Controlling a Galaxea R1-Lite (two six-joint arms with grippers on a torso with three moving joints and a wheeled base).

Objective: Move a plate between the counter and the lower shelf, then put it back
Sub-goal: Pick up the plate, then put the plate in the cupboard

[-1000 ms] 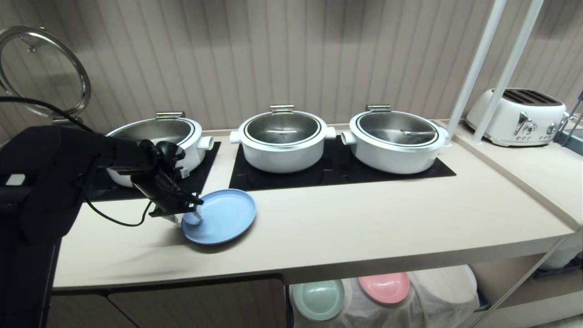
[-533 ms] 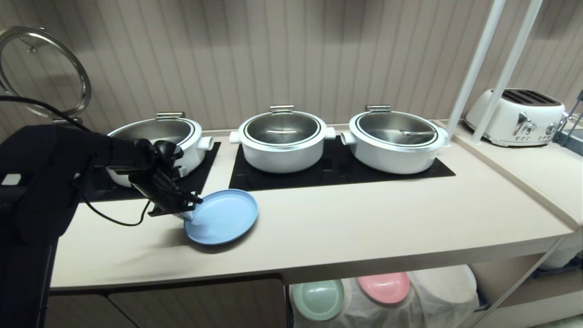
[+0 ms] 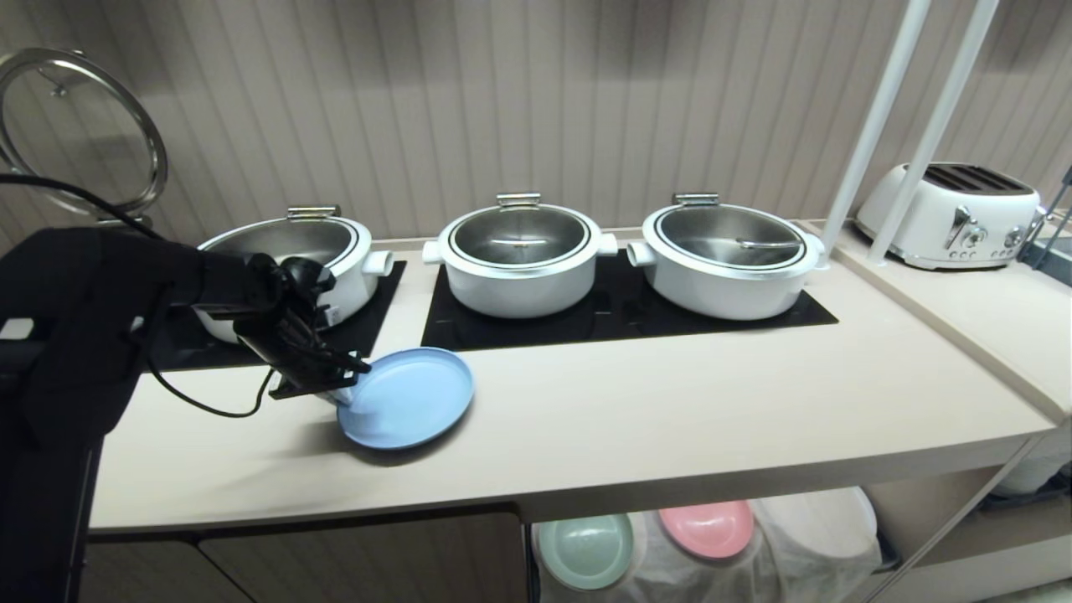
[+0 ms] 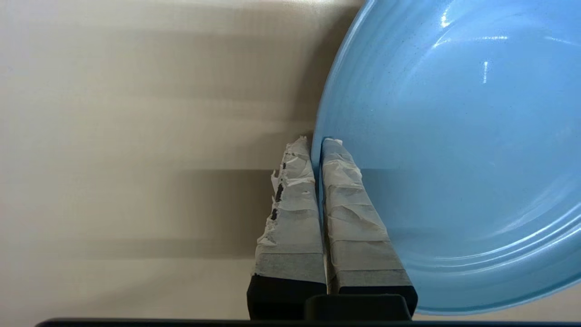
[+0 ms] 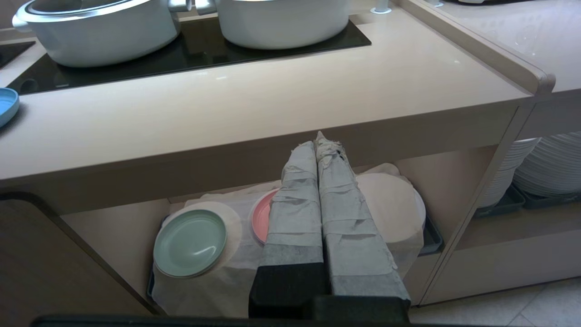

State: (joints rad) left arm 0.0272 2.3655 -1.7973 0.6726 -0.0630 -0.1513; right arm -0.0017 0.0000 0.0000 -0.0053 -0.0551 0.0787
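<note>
The left gripper is reached out low over the counter from the left, its black arm held nearly level, and its 2 taped fingers are clamped on the near-left rim of the plate. In the left wrist view 1 finger is seen inside the rim and 1 outside it. The plate is held on the counter in front of the leftmost pot, its gripped edge tilted slightly. The right gripper is parked in front of the counter's edge, pointed toward the lower shelf, with its fingers pressed together on nothing.

3 white pots are set behind the plate on the black cooktop panels; the middle pot and the right pot are covered by glass lids. On the lower shelf, below the counter, a mint green plate and a pink plate are laid on a white cloth.
</note>
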